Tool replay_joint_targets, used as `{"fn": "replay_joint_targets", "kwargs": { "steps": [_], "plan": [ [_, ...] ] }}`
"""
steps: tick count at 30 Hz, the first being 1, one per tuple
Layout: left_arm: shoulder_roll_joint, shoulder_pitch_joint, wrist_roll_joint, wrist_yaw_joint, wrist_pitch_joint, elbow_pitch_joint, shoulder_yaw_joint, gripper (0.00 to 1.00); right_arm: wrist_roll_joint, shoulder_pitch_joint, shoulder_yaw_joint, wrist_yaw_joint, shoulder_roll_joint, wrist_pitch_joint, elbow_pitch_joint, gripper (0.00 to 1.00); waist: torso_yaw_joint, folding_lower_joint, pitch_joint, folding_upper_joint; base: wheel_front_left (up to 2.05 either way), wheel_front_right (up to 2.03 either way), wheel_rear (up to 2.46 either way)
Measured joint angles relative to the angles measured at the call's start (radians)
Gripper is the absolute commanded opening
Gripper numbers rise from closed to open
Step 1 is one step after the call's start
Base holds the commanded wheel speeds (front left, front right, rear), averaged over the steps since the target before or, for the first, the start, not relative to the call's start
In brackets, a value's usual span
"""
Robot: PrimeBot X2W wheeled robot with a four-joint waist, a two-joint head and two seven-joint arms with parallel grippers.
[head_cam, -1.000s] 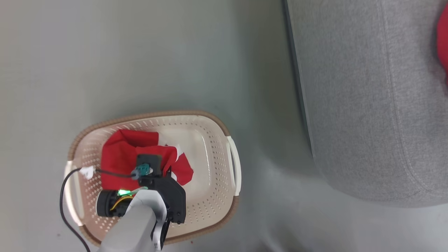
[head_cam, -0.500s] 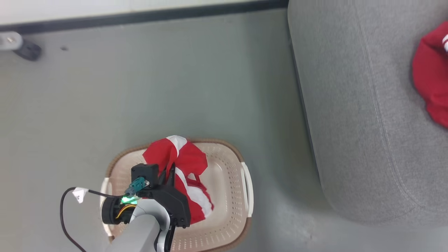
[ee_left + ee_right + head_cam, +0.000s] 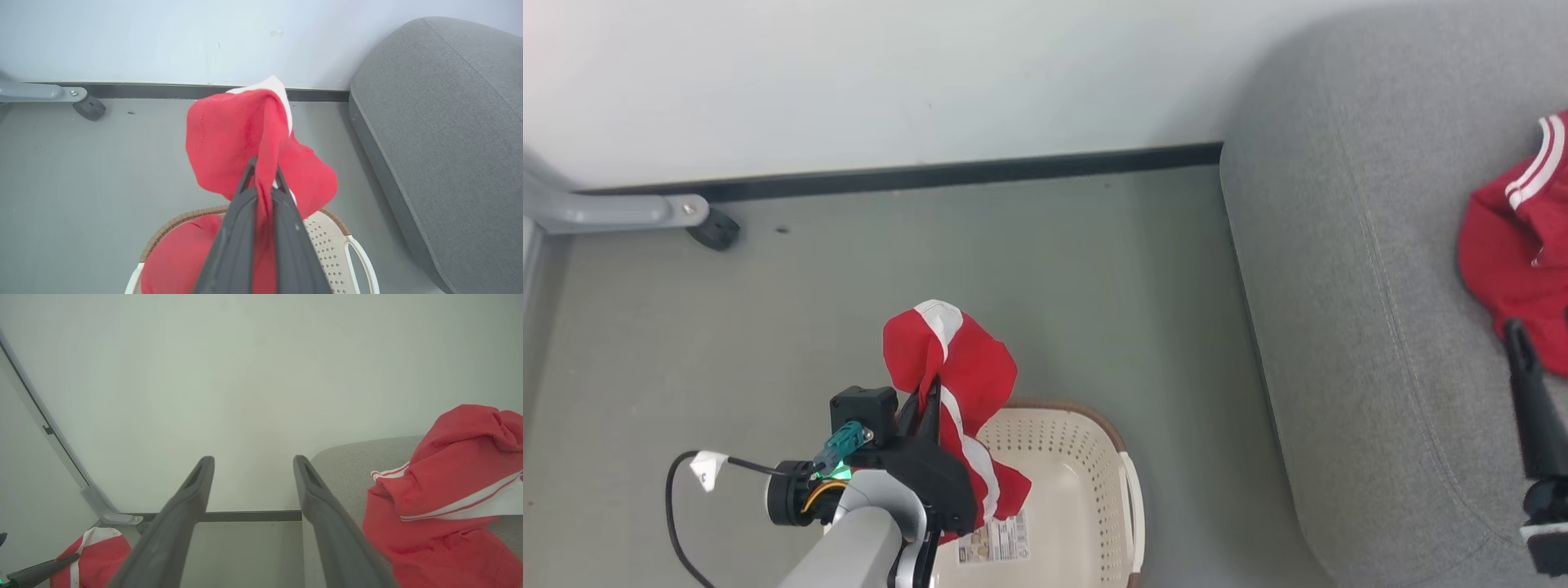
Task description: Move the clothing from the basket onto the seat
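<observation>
Above the basket (image 3: 1094,482), at lower centre of the head view: one red garment (image 3: 952,359), white trim at its top, hanging from the left gripper (image 3: 264,164). The gripper's two dark fingers are pressed together on a pinched fold near the garment's middle. The upper part flops over beyond the fingertips, and the lower folds drape down over the basket's left side; whether they touch its floor cannot be told. The basket is cream, perforated and brown-rimmed, with a white handle on the right, and it stands on the grey-green floor (image 3: 768,327). On its bare bottom is a printed sticker (image 3: 992,541), the print too small to read. A second red garment (image 3: 1515,245), with white stripes, lies crumpled on the grey seat (image 3: 1347,343) to the right, well apart from the basket. The right gripper (image 3: 252,458) is just beside this second garment, above the seat, its fingers spread wide apart and holding nothing. A black cable (image 3: 672,523) loops from the left wrist and carries a small white tag (image 3: 706,470), its marking illegible. Behind are a pale wall (image 3: 931,82), a black skirting (image 3: 931,175), and a grey metal leg (image 3: 621,211) on a black foot (image 3: 713,231) at the far left.
</observation>
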Motion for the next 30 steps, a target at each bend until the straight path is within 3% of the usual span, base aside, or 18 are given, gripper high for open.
{"fn": "replay_joint_targets", "kwargs": {
  "steps": [8, 17, 30],
  "plan": [
    [0.0, 0.067, 0.12, 0.0, 0.0, -0.109, 0.078, 0.0, -0.043, 0.023, 0.058, -0.005, 0.055, 0.0, 0.034, 1.0, 0.032, 0.0, -0.108, 0.0, 0.0, 0.0, 0.0],
    [0.0, 0.164, 0.254, 0.0, 0.0, -0.321, 0.156, 0.0, -0.09, 0.081, 0.12, -0.019, 0.093, 0.0, 0.074, 1.0, 0.055, 0.0, -0.217, -0.0001, 0.0, 0.0, 0.0],
    [0.002, 0.228, 0.379, 0.0, 0.0, -0.667, 0.159, 0.0, -0.15, 0.112, 0.245, -0.026, 0.135, 0.009, 0.045, 1.0, 0.088, 0.0001, -0.309, 0.0, 0.0, 0.0, 0.0]
  ]
}}
